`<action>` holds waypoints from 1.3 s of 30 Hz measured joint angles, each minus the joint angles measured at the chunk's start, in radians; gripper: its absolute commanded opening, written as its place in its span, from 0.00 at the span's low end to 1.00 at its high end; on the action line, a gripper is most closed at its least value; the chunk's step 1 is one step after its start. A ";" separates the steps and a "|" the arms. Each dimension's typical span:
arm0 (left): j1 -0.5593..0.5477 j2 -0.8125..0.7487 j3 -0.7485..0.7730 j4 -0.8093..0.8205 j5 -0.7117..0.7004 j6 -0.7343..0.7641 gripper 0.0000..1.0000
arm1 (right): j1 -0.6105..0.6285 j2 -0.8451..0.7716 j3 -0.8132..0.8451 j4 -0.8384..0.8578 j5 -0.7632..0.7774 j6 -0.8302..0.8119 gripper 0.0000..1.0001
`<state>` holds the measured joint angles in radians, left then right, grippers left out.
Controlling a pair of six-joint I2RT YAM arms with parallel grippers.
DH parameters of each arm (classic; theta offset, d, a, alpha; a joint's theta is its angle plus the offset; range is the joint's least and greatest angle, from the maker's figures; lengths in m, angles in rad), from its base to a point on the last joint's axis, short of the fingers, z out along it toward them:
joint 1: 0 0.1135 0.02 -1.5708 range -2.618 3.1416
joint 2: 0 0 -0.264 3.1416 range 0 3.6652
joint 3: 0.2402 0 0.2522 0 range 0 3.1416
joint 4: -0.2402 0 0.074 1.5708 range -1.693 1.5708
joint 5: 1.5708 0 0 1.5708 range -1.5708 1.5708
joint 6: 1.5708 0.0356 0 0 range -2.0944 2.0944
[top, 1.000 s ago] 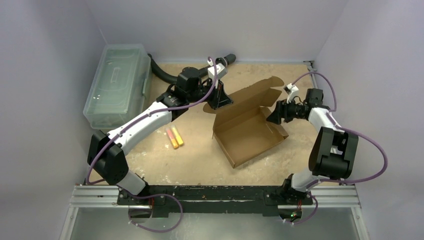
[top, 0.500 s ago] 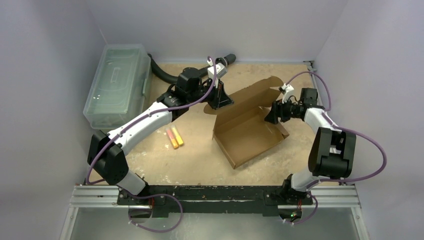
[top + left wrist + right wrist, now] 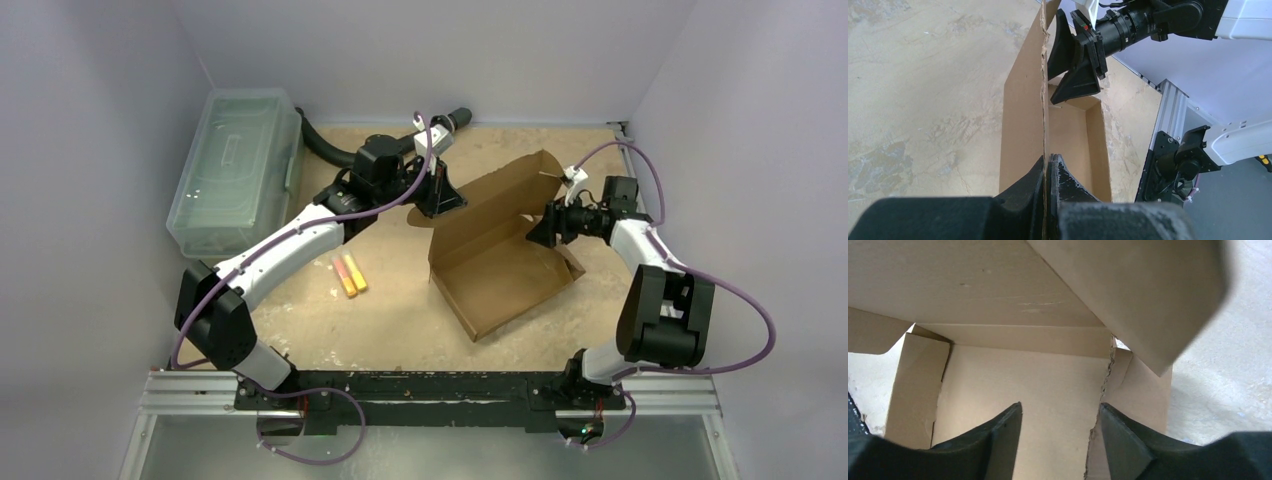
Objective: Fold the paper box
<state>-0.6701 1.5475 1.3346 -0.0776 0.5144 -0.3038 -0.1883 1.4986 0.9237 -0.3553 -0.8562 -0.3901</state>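
The paper box (image 3: 500, 275) is brown corrugated cardboard and lies mid-table, its shallow tray open. Its big lid flap (image 3: 500, 190) stands raised at the back. My left gripper (image 3: 440, 200) is shut on the left end of that flap. In the left wrist view the jaws (image 3: 1048, 167) pinch the thin panel (image 3: 1023, 110) edge-on. My right gripper (image 3: 535, 230) stands open over the tray's right end, just inside the side wall. In the right wrist view its fingertips (image 3: 1060, 410) straddle bare box floor (image 3: 1023, 375), with the ragged side-wall edge (image 3: 1105, 375) beside the right finger.
A clear plastic lidded bin (image 3: 235, 165) stands at the back left, with a black hose (image 3: 325, 145) to the right of it. Two orange-yellow markers (image 3: 348, 274) lie left of the box. An aluminium rail (image 3: 430, 395) runs along the near edge. Walls close in on both sides.
My right gripper has moved left, further in over the box's tray, and its jaws have narrowed somewhat. The lid flap stands about as upright as before. The left arm has held still.
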 measured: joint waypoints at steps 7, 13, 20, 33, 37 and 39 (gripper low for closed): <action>0.000 -0.011 0.000 -0.017 -0.008 0.013 0.00 | -0.092 0.000 0.000 -0.026 -0.066 -0.029 0.80; 0.000 -0.013 0.000 -0.018 -0.004 0.035 0.00 | -0.166 0.070 0.015 -0.072 -0.113 -0.070 0.80; 0.000 -0.023 -0.007 -0.021 0.013 0.038 0.00 | -0.167 0.256 0.041 -0.144 -0.134 -0.101 0.81; 0.000 -0.039 -0.008 -0.016 0.024 0.054 0.00 | -0.190 0.132 0.045 -0.173 -0.117 -0.137 0.86; 0.000 -0.043 -0.008 -0.016 0.021 0.053 0.00 | -0.178 -0.035 0.000 -0.118 -0.031 -0.158 0.88; 0.000 -0.043 -0.008 -0.019 0.016 0.051 0.00 | -0.150 -0.096 -0.026 -0.089 0.033 -0.178 0.89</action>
<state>-0.6704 1.5043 1.3270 -0.0967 0.5304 -0.2527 -0.3386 1.4029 0.8978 -0.4446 -0.8230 -0.5682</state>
